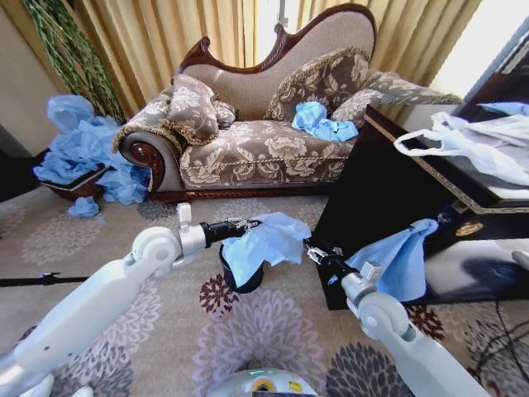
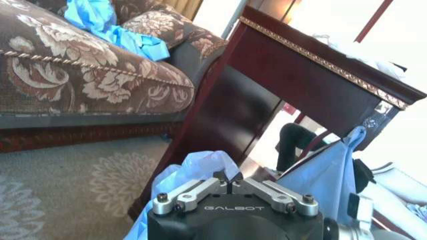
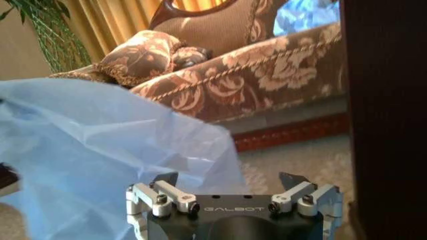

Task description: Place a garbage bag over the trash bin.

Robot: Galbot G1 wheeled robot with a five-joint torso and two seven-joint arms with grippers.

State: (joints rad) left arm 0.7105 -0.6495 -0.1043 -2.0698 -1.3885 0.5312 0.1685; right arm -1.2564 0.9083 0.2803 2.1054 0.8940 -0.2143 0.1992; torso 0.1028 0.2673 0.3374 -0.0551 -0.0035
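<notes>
I hold the garbage bag (image 1: 263, 241) over the trash bin (image 1: 241, 279) at middle frame with my left gripper (image 1: 248, 223) pinched shut on its edge, so it drapes. My right gripper (image 1: 311, 249) waits beside it, fingers spread, empty. One bin, two grippers.

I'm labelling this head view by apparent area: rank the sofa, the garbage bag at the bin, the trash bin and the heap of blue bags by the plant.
1. Sofa.
2. Heap of blue bags.
3. Garbage bag, nearer the camera, so its rank against the heap is unsure.
4. Trash bin, mostly covered by the bag.
</notes>
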